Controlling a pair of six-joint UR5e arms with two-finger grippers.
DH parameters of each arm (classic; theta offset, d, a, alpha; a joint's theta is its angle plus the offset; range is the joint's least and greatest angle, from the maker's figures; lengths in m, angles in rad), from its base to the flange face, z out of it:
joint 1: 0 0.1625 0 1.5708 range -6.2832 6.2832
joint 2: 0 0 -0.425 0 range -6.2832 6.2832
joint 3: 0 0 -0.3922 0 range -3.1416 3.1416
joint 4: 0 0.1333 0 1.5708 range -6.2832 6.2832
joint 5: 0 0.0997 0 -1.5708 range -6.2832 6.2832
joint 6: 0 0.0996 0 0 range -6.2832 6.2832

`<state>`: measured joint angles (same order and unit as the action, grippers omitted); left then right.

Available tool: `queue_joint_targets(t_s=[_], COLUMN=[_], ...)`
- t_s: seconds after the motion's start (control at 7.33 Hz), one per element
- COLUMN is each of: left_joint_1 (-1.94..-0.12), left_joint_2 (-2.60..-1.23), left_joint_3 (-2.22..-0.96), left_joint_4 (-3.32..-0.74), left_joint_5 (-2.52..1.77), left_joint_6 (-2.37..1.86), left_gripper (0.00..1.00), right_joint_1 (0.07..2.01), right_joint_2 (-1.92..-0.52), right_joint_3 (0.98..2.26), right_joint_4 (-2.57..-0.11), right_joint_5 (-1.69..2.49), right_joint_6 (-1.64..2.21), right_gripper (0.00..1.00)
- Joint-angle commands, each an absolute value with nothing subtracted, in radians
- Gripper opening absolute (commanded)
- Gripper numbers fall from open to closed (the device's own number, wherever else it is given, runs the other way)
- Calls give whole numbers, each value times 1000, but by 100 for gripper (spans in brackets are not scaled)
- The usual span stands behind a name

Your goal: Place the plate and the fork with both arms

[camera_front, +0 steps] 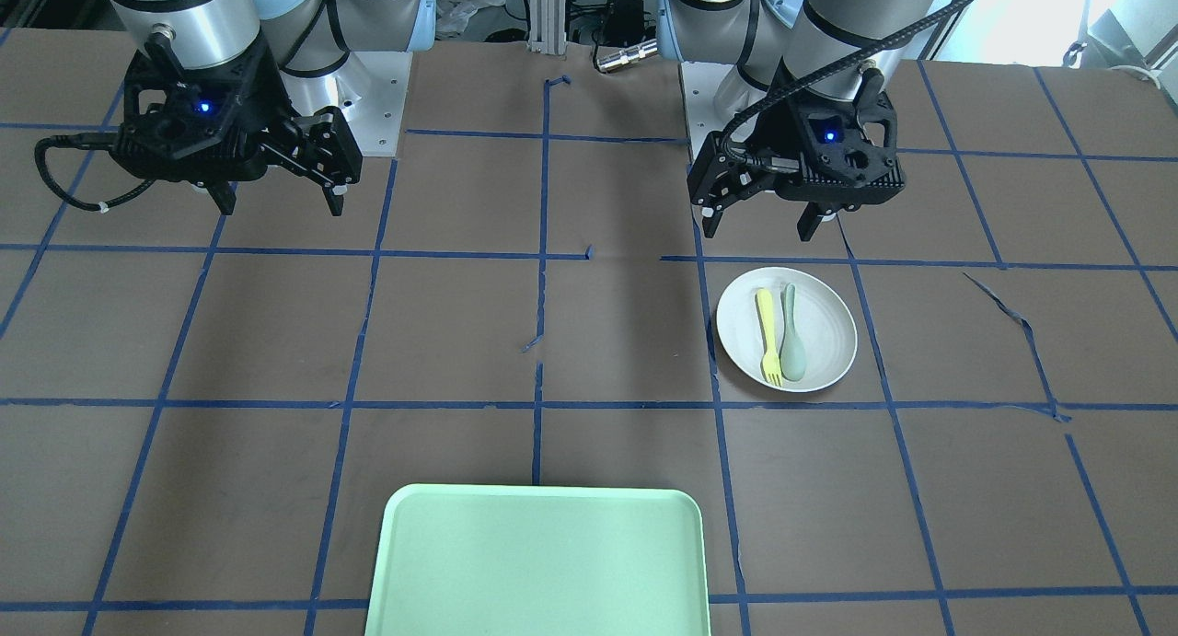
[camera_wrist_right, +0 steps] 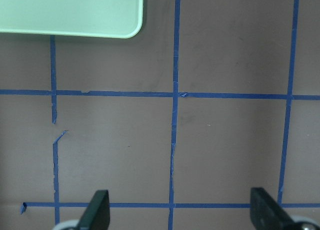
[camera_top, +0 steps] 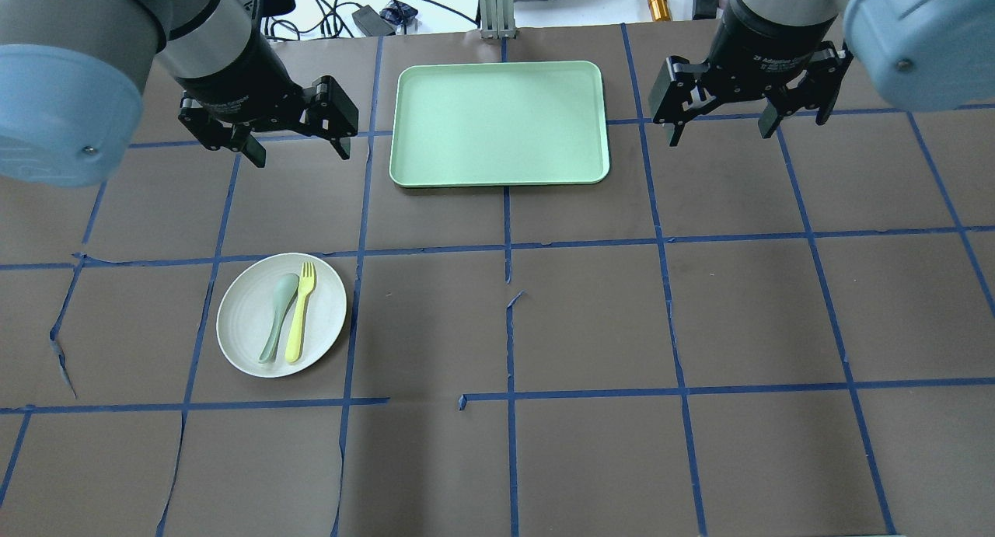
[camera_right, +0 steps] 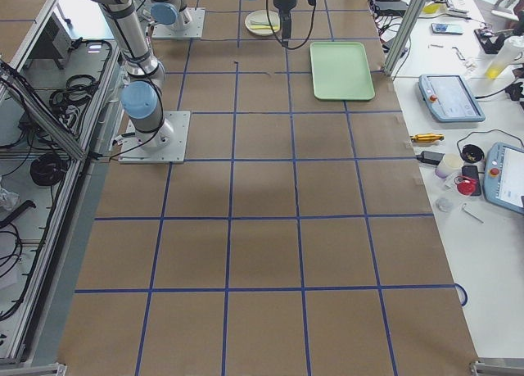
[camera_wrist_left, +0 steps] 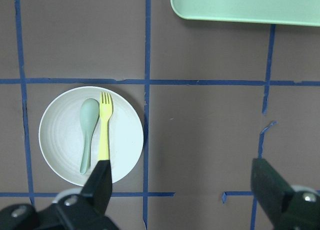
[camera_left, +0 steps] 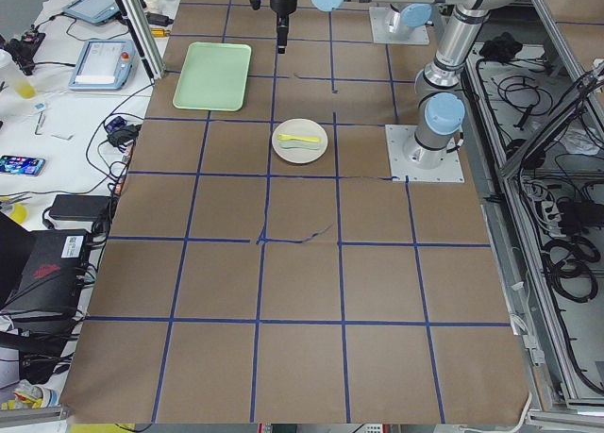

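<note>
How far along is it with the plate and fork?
Nothing looks done yet. The fork lies beside a spoon on the plate, which sits apart from the green tray. Nothing is in hand: the left gripper and right gripper hang open and hold nothing. Picking up and placing plate and fork is all left.

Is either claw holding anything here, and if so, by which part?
Nothing is held. The left claw and the right claw are both open and empty above the table; the fork lies on the plate beside the spoon.
</note>
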<state>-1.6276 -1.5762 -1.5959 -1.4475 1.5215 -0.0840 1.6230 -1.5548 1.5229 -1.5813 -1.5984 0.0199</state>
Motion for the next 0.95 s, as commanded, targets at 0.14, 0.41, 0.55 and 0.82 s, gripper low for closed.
queue_joint_targets(t_s=[0.14, 0.41, 0.55, 0.82], left_joint_1=[-1629, -1629, -1629, -1628], left_joint_2=[-1568, -1575, -1575, -1577], left_joint_3=[-1601, -1601, -1601, -1601], left_joint_4=[-1453, -1460, -1460, -1460], left_joint_5=[1519, 1526, 1528, 1534], left_joint_6=[-83, -83, -83, -83], left_gripper=[100, 100, 100, 100], right_joint_1=[1623, 1623, 1623, 1623], right_joint_2=[-1554, -1554, -1554, -1555], right_joint_3=[1525, 1523, 1523, 1523], right_joint_4=[-1583, -1583, -1585, -1583], right_joint_5=[-1595, -1589, -1586, -1586], right_joint_6=[21, 21, 21, 21], right_gripper=[100, 100, 100, 100])
